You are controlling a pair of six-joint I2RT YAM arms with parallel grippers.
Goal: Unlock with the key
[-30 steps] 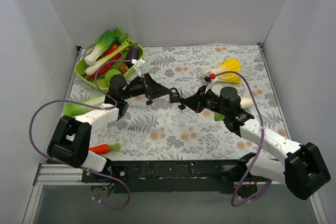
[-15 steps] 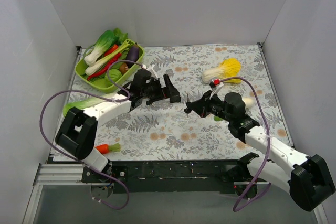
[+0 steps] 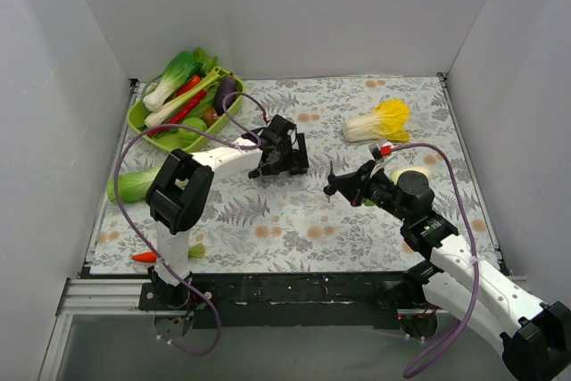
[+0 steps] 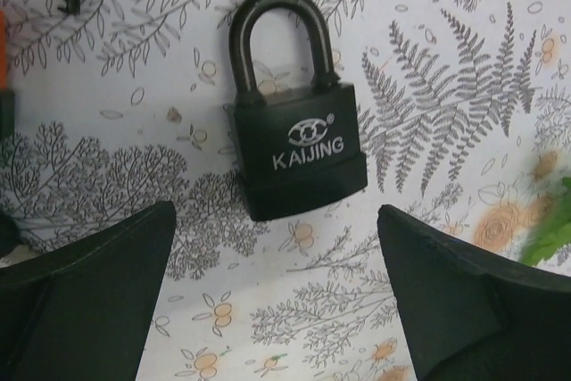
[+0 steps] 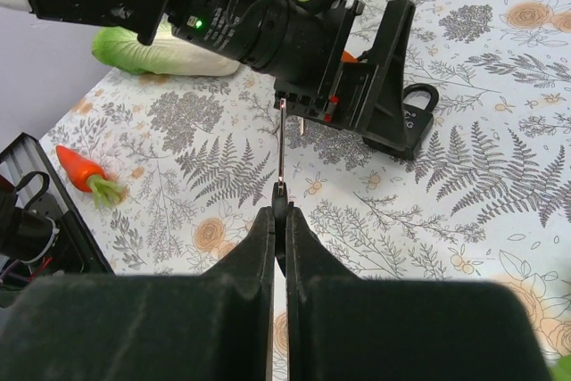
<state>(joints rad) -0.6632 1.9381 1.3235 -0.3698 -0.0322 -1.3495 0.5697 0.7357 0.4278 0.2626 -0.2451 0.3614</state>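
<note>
- The left gripper (image 3: 285, 163) hangs over the black padlock with a curved black shackle (image 4: 299, 144). Its two dark fingers (image 4: 85, 296) are spread wide and hold nothing.
- The padlock lies flat on the fern-and-flower printed tablecloth (image 4: 455, 69), just ahead of that hand's fingertips and centred in the gap between them. The lettered face is up, the shackle points away from the hand and the base is nearest it.
- That spread looks chosen so the fingers can straddle the lock body and clamp its sides, steadying it for the other hand.
- The right gripper (image 5: 279, 219) has its fingers pressed together, pinching the slim silver key (image 5: 281, 144) by its head. The blade sticks out crosswise to the fingers at their tips, above the cloth.
- A head-only pinch leaves the whole blade free to enter a keyway.
- From the right hand, the padlock sits ahead and off to the right, partly under the left gripper's frame, apart from the key tip.
- The keyway cannot be seen. If it is in the base, the lock will likely need lifting or turning before the blade can line up with it.
</note>
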